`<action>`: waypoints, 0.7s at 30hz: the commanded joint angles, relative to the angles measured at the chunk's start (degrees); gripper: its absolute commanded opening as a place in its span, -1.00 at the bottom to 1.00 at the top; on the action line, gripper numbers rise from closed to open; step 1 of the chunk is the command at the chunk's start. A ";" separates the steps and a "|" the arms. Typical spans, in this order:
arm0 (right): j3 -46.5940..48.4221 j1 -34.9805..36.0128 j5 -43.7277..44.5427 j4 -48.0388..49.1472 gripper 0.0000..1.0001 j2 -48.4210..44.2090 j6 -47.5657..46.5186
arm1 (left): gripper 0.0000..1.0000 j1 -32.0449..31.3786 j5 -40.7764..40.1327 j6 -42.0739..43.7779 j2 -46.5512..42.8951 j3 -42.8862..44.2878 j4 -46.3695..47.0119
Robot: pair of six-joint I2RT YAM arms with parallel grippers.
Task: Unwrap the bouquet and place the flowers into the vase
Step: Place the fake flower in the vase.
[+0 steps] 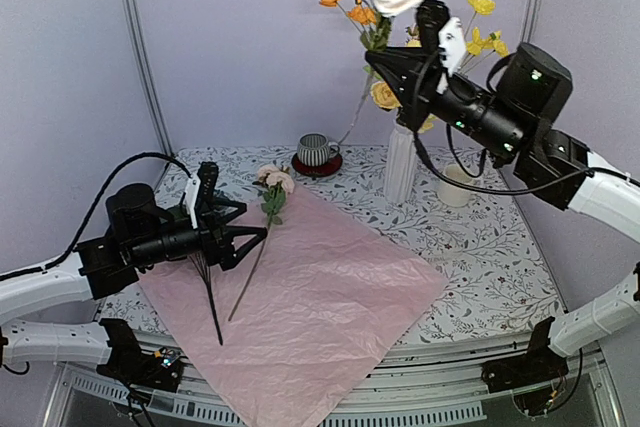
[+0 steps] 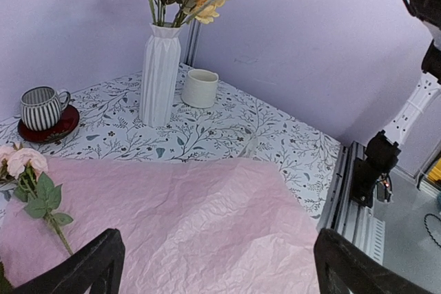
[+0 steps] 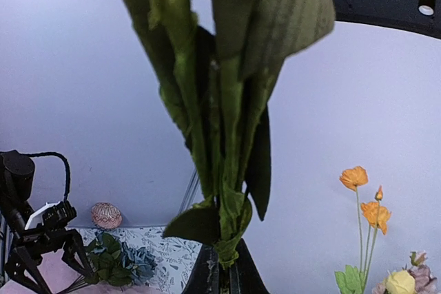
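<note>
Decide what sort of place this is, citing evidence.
Probably a robot test booth, not a home: black-and-white robot arms bolted to a grey metal rail, plain lilac wall panels, floral-patterned tablecloth.

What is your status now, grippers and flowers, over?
Left gripper open, over the paper. Right gripper shut on white rose stem, above the vase. Pink rose lies on the paper. Several stems crowd the vase neck.

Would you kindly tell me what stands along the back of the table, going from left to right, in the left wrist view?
From the left: striped grey cup → white ribbed vase → cream mug.
</note>
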 commanded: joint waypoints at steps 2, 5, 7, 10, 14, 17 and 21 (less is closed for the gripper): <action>14.74 2.91 9.17 -8.40 -0.96 12.24 -7.61 | 0.96 -0.37 0.53 0.20 0.11 1.34 0.36; 23.60 3.20 15.99 -9.12 -0.96 19.79 -10.14 | 0.96 -0.40 0.22 0.03 -0.81 0.85 0.13; 29.93 3.21 20.96 -10.12 -0.96 25.89 -11.58 | 0.96 -0.42 -0.17 -0.12 -1.63 0.47 -0.05; 42.56 2.99 28.15 -14.68 -0.97 35.02 -14.71 | 0.96 -0.36 -0.60 -0.15 -2.53 0.19 -0.60; 55.66 1.14 32.11 -20.18 -0.97 43.01 -15.15 | 0.96 -0.41 -0.83 -0.36 -3.40 -0.37 -0.47; 56.85 -0.68 32.13 -20.37 -0.98 43.56 -13.89 | 0.96 -0.42 -0.82 -0.48 -3.67 -0.77 -0.35; 56.42 -4.52 30.73 -22.95 -0.98 42.44 -9.66 | 0.96 -0.43 -0.82 -0.31 -3.71 -0.96 -0.35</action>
